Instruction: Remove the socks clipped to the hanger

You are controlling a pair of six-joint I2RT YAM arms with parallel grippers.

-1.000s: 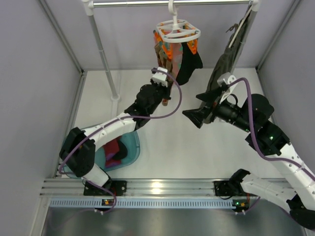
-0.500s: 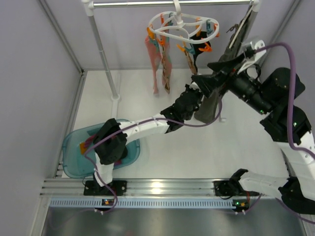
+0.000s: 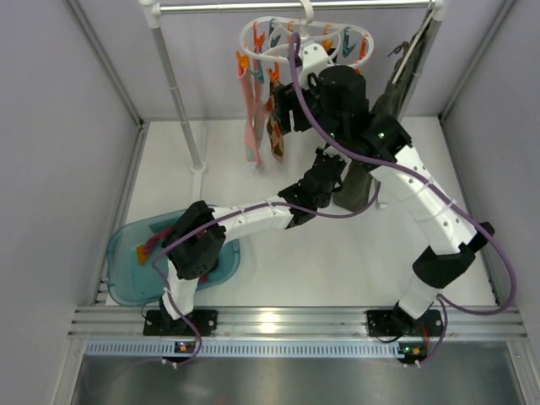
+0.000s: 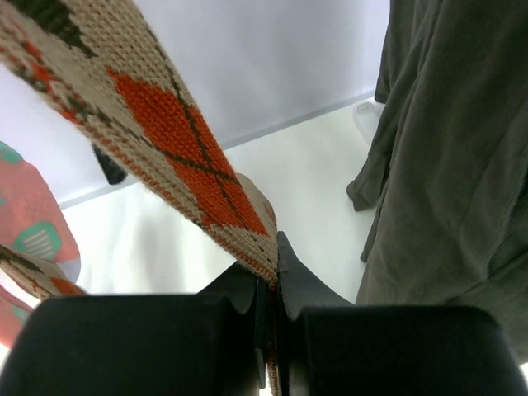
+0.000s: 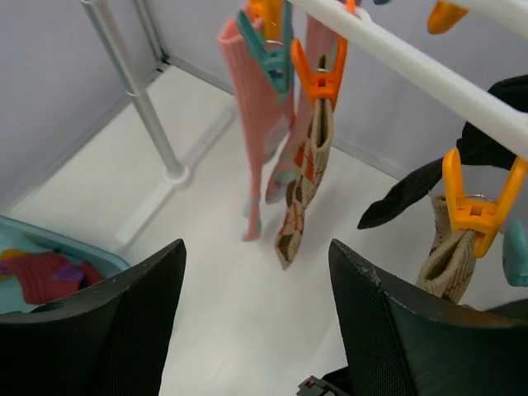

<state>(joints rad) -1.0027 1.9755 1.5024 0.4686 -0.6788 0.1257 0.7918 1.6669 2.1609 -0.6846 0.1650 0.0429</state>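
Note:
The white hanger (image 3: pixel 304 38) hangs from the top rail, with orange and teal clips. Two pink socks (image 3: pixel 251 110) and a tan argyle sock (image 3: pixel 276 139) hang at its left. My left gripper (image 3: pixel 327 173) is below the hanger; in the left wrist view it (image 4: pixel 272 256) is shut on a tan sock with orange diamonds (image 4: pixel 165 132) that runs taut up and left. My right gripper (image 3: pixel 284 108) is raised beside the hanger, open and empty (image 5: pixel 256 280). Its view shows the hanger bar (image 5: pixel 429 74), the pink socks (image 5: pixel 256 124), the argyle sock (image 5: pixel 305 181), a black sock (image 5: pixel 429 177) and another tan sock (image 5: pixel 445 260) on an orange clip.
An olive garment (image 3: pixel 396 76) hangs at the right, close to my left gripper (image 4: pixel 454 165). A teal basin (image 3: pixel 126 270) with a maroon sock (image 5: pixel 49 276) sits at the near left. The rack's upright pole (image 3: pixel 177 93) stands at the left.
My left arm swung right to below the hanger's right side and has stayed there. My right arm rose up and left to the hanger. The hanger turned, and the pink socks shifted left.

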